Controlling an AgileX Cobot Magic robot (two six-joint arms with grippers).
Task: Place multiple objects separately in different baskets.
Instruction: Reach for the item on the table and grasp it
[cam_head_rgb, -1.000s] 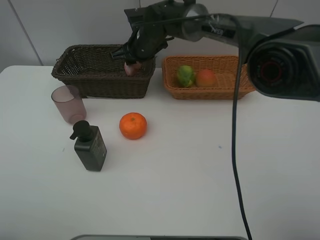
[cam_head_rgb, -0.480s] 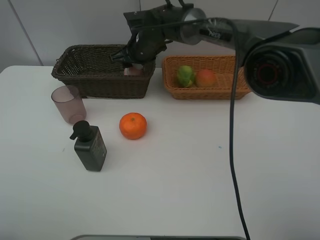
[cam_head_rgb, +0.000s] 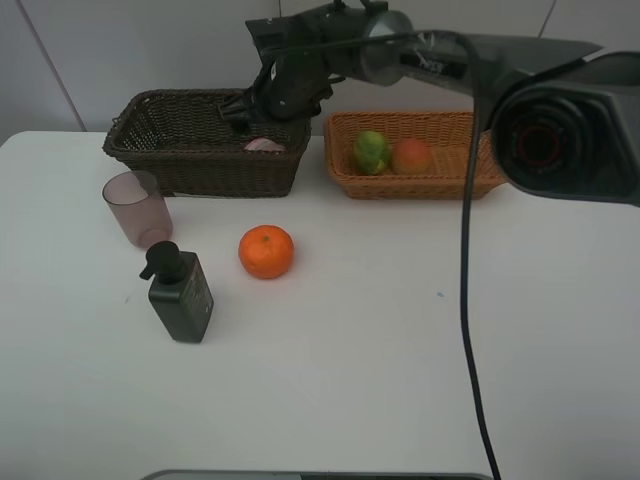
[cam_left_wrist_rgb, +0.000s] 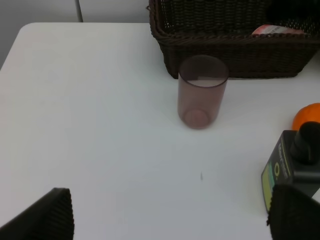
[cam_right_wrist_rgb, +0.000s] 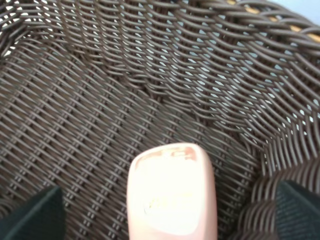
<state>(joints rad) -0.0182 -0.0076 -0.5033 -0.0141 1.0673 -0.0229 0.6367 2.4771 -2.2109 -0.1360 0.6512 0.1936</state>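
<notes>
My right gripper (cam_head_rgb: 256, 106) reaches across and hovers over the dark brown basket (cam_head_rgb: 190, 165), open. The pink bottle (cam_head_rgb: 264, 144) lies free inside at the basket's right end. In the right wrist view it (cam_right_wrist_rgb: 172, 200) rests on the weave (cam_right_wrist_rgb: 100, 100) between my spread fingertips (cam_right_wrist_rgb: 47, 215). The green-yellow fruit (cam_head_rgb: 371, 151) and red-orange fruit (cam_head_rgb: 412, 156) lie in the light tan basket (cam_head_rgb: 420, 185). The orange (cam_head_rgb: 266, 251), black pump bottle (cam_head_rgb: 180, 293) and mauve cup (cam_head_rgb: 137, 208) stand on the table. My left gripper (cam_left_wrist_rgb: 172, 212) is open and empty, short of the cup (cam_left_wrist_rgb: 202, 92).
The white table (cam_head_rgb: 400, 340) runs out to the front and right. A black cable (cam_head_rgb: 466, 300) hangs from the right arm across the right half. The left wrist view shows the pump bottle (cam_left_wrist_rgb: 292, 172) and orange (cam_left_wrist_rgb: 307, 116) beside the cup.
My right gripper has let go of the pink bottle, which now lies in the dark basket. The gripper is still above it. Nothing else moved.
</notes>
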